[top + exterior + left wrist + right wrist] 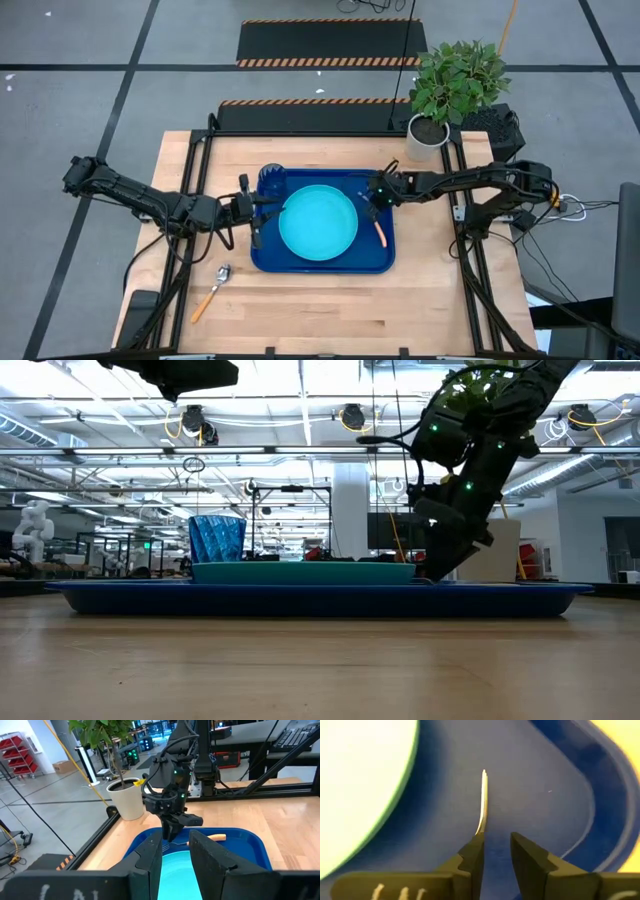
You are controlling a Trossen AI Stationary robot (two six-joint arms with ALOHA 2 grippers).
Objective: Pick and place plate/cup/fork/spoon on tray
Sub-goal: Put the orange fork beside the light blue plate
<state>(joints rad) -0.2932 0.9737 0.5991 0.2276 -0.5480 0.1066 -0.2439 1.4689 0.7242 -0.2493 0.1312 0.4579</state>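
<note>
The dark blue tray lies mid-table with the cyan plate on it and the blue cup upright in its far left corner. The fork rests on the tray to the right of the plate, its orange handle toward the near edge and its metal end seen edge-on. My right gripper slants down over that metal end, open, with bare tray between its fingers. My left gripper hovers open and holding nothing over the tray's left rim. The spoon lies on the table at near left. My right gripper has one fingertip right at the fork's metal neck, coming from above on a slant. Whether it touches the fork, I cannot tell. The fork is not between the fingers and lies on the tray floor.
A white plant pot with a leafy plant stands at the table's far right corner. Bare wood stretches along the near edge in front of the tray. The tray's right rim curves close beside my right gripper.
</note>
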